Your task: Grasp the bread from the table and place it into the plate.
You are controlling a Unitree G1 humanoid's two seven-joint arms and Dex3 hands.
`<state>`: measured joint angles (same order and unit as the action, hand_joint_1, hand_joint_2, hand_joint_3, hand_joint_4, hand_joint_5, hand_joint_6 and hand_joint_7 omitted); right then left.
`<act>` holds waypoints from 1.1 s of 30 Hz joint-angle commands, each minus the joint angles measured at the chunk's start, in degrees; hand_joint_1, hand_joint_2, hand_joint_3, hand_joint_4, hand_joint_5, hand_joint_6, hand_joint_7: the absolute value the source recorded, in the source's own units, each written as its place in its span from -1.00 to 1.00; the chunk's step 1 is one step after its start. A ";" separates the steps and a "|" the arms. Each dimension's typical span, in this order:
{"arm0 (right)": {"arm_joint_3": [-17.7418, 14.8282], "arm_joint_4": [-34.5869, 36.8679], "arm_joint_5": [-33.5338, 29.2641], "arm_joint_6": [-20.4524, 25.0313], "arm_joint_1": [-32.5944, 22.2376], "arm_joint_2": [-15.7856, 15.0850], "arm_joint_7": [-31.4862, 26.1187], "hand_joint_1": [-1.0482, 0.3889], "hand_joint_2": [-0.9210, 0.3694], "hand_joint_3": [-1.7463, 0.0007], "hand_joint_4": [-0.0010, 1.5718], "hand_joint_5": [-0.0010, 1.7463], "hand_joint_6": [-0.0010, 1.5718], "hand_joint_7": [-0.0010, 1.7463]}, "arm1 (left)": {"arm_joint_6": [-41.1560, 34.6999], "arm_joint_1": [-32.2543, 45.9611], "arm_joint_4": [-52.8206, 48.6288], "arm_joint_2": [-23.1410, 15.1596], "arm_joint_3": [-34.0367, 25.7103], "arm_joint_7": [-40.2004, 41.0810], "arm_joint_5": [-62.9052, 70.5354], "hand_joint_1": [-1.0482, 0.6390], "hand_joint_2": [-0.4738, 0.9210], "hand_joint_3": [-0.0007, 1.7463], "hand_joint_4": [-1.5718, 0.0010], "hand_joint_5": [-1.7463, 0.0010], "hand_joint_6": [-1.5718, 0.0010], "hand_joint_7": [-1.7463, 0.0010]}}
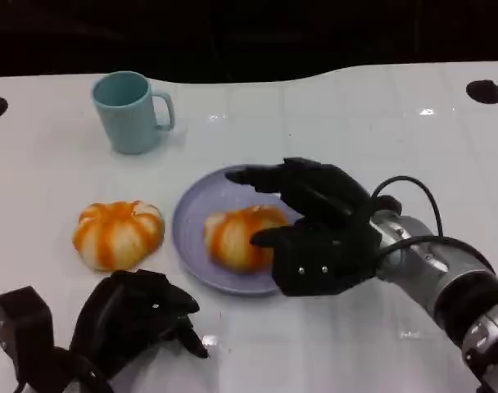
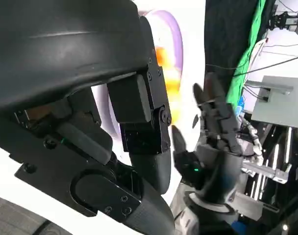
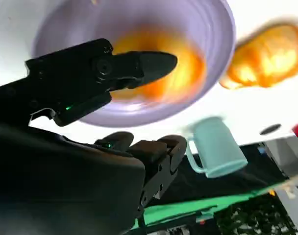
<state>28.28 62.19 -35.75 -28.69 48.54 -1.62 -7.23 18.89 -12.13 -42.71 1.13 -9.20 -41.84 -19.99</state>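
Observation:
One orange-striped bread (image 1: pixel 233 237) lies in the purple plate (image 1: pixel 190 214), blurred in the right wrist view (image 3: pixel 188 73). A second bread (image 1: pixel 118 233) sits on the table left of the plate. My right hand (image 1: pixel 319 225) hovers at the plate's right side, its fingers (image 1: pixel 261 176) spread over and beside the bread in the plate, gripping nothing. The left wrist view shows this hand (image 2: pixel 217 132) with fingers apart. My left hand (image 1: pixel 138 319) hovers at the near left of the table with fingers curled in, holding nothing.
A teal mug (image 1: pixel 130 110) stands at the back left, beyond the second bread. The table's dark far edge runs along the top, with a black spot (image 1: pixel 485 91) at the far right. Bare white table lies to the right of the plate.

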 commanded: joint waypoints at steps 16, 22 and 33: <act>-5.31 -18.51 5.01 -5.00 -14.26 -9.22 1.32 -0.38 -1.00 0.81 -0.78 -0.49 -0.56 -0.94 | 0.49 0.22 -0.23 -0.30 -0.17 1.38 0.67 -1.00 0.74 -1.00 -1.00 0.33 -1.00 0.78; -7.16 -22.14 3.55 -11.45 -19.93 -11.31 -5.88 -0.13 -1.00 0.92 -0.52 -0.37 -0.32 -0.86 | 0.34 0.06 -0.32 -0.34 -0.23 1.27 0.57 -1.00 0.75 -1.00 -1.00 0.33 -1.00 0.78; -11.78 -31.50 3.41 -17.13 -31.06 -16.02 -11.05 0.18 -0.99 0.92 -0.22 0.17 0.12 -0.71 | 0.17 -0.27 -0.67 -0.17 -0.20 1.41 0.60 -1.00 0.74 -1.00 -1.00 0.33 -1.00 0.77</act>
<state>18.34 33.49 -32.83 -44.80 19.83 -15.66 -17.23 19.04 -12.32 -43.26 1.53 -9.22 -40.88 -19.57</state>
